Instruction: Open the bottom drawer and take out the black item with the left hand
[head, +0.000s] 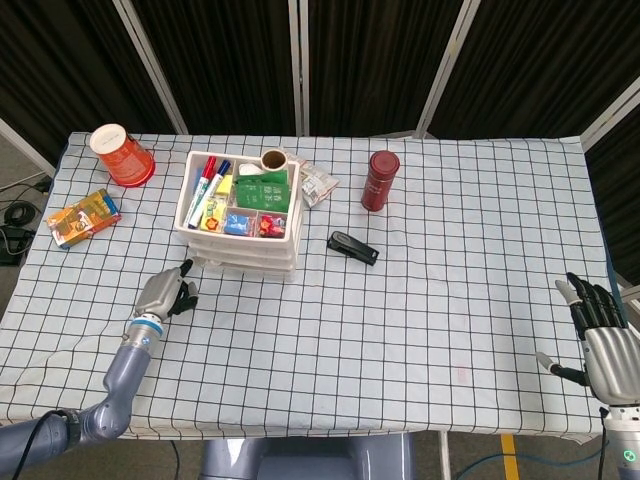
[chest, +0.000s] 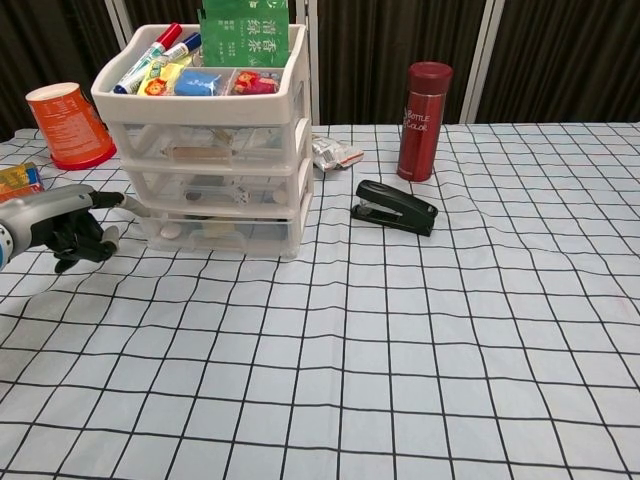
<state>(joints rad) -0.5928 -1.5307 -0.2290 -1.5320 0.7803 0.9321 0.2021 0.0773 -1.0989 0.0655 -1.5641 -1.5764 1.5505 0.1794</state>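
Observation:
The white three-tier drawer unit (head: 240, 215) (chest: 215, 150) stands left of centre, its top tray full of markers and packets. Its bottom drawer (chest: 220, 232) is pushed in; through the clear front I see only pale things, and no black item can be made out. My left hand (head: 165, 295) (chest: 65, 225) lies low on the cloth just left of the unit, fingers curled in, one fingertip (chest: 125, 203) stretched toward the bottom drawer's left corner. It holds nothing. My right hand (head: 605, 340) hangs at the table's right front edge with fingers spread, and shows only in the head view.
A black stapler (head: 353, 247) (chest: 394, 207) lies right of the unit, a red bottle (head: 380, 180) (chest: 424, 107) behind it. A crumpled packet (head: 318, 183) (chest: 335, 152) sits by the unit's back right corner. An orange cup (head: 120, 154) (chest: 68, 125) and a snack box (head: 83, 217) (chest: 18, 185) are at the left.

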